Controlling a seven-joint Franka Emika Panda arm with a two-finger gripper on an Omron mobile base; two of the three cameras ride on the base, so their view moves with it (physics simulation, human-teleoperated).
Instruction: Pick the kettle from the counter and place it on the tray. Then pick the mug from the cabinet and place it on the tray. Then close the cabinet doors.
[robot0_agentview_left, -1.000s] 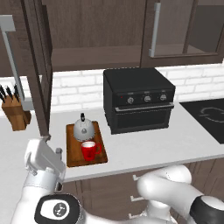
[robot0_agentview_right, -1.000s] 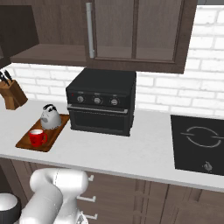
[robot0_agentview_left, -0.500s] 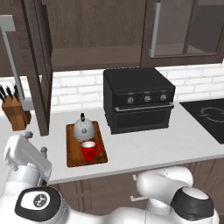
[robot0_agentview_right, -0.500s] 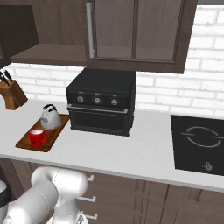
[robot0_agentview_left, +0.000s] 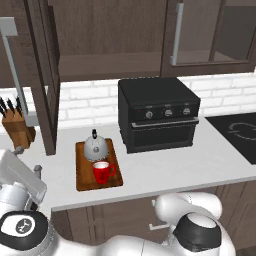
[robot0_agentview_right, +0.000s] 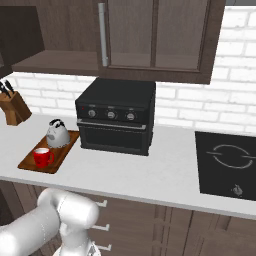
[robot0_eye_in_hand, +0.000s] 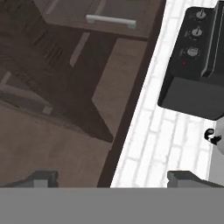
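Left base view puts my white arm low at the near left, below the counter's front edge, with the scene laid out beyond it. Farthest left stands a tan wooden knife block (robot0_agentview_left: 19, 129) against the white brick wall. Next to it hangs the open tall dark brown glass-panelled cabinet door (robot0_agentview_left: 44, 75) with its long silver bar handle, swung out toward me above the long light grey-white counter (robot0_agentview_left: 165, 167). Just right of that door lies the flat reddish-brown wooden tray (robot0_agentview_left: 84, 177), and on it the small rounded silver-grey metal kettle (robot0_agentview_left: 95, 147) with its black top handle sits at the far end, while the small bright red mug (robot0_agentview_left: 103, 172) stands at the near end, just in front of the kettle. Above them the wide dark brown wooden wall cabinet (robot0_agentview_left: 110, 65) shows a bare shelf. Right of the tray sits a black countertop oven (robot0_agentview_left: 157, 114) with a row of knobs, and at the far right a black hob (robot0_agentview_left: 239, 132) is set into the counter.

Through the hand view, my two-finger gripper (robot0_eye_in_hand: 114, 178) has its dark tips spread as wide apart as they go, with nothing between them. It looks at dark cabinet wood, the white brick, the oven's knobs, and a sliver of the kettle at the right edge.
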